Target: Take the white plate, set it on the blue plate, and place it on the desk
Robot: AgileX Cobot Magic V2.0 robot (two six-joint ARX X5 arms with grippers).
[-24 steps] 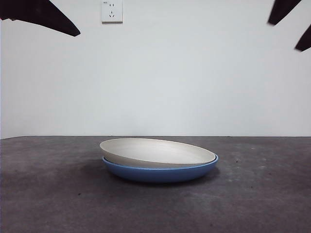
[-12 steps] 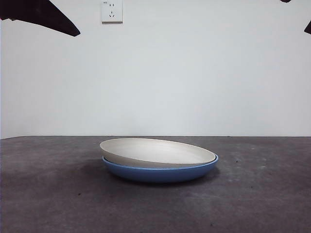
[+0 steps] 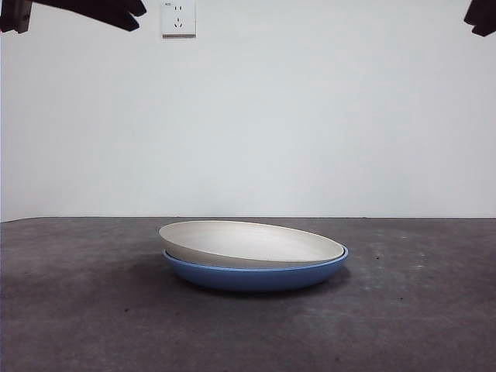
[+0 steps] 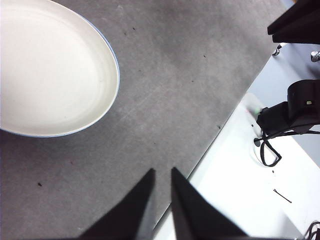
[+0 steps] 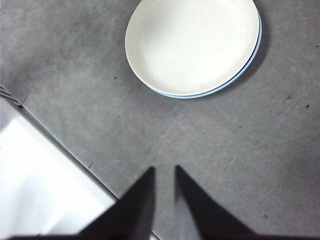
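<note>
Left gripper [image 4: 161, 172]: you've got the jaws nearly together, only a thin slit between the tips, nothing held. It hangs high over the desk [image 4: 190, 85] near its edge, well apart from the plates. Right gripper [image 5: 164, 170]: same state, jaws almost closed with a narrow gap, empty, up above bare desk and clear of the plates.

From the front you see the arms only as black tips at the two top corners; the left gripper is at the left, the right one at the right.

White plate [image 3: 248, 242] sits nested in the blue plate [image 3: 256, 277], and the stack rests on the desk about mid-table. White plate is tilted: its left rim rides higher, its right rim sinks down to the blue rim. From the right wrist camera you see blue only as a thin crescent along one side of the white plate [image 5: 192, 45]; from the left wrist camera it's a thin blue line along the white plate's [image 4: 50, 70] edge.

Wall socket [image 3: 178, 18] is on the white wall behind. Beyond the desk edge, the left wrist camera shows a white surface with a black cable [image 4: 267, 150] and dark hardware.
</note>
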